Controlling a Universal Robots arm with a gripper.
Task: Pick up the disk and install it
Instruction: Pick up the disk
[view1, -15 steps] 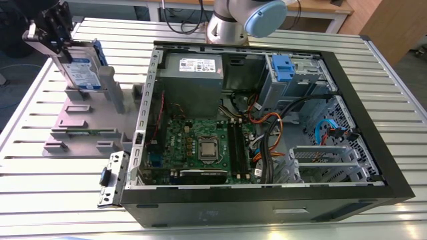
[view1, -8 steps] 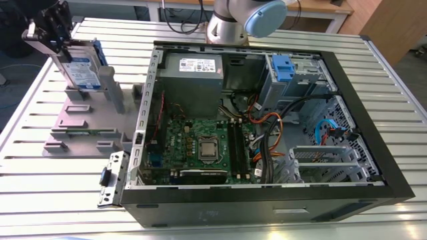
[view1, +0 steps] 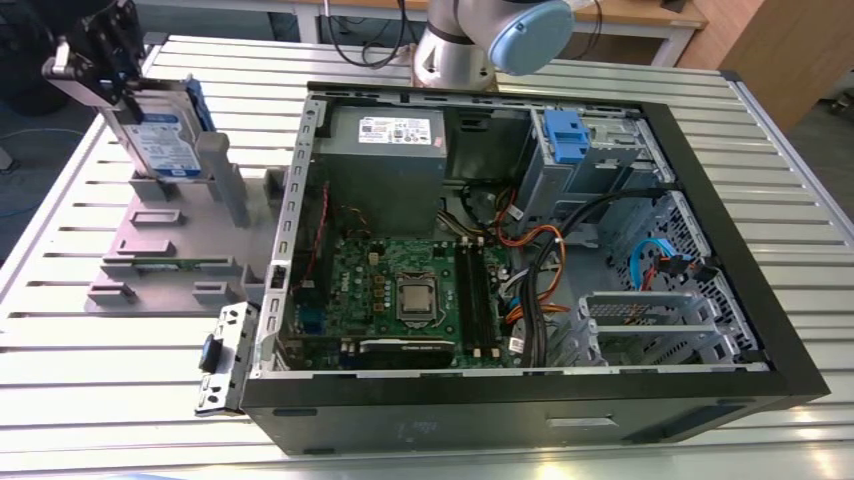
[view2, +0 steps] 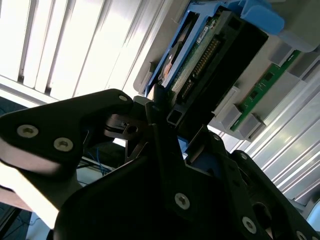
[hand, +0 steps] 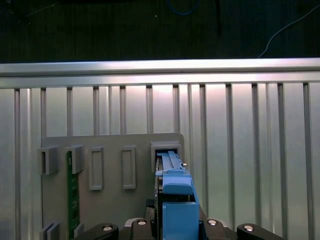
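Pickup seemingly underway; exterior view: black gripper clamps the silver-grey, blue-framed disk upright at a grey plastic stand, ten o'clock from the black computer case; second wrist view: fingers pinch its end; first wrist view: stand beneath; installing remains.

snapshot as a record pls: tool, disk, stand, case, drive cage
tool: shut on disk's top end, exterior view's upper left
disk: upright, in blue bracket, over the stand; not yet in the case
stand: grey, on the table, holds a green board
case: open, on its side
drive cage: blue tab, inside the case
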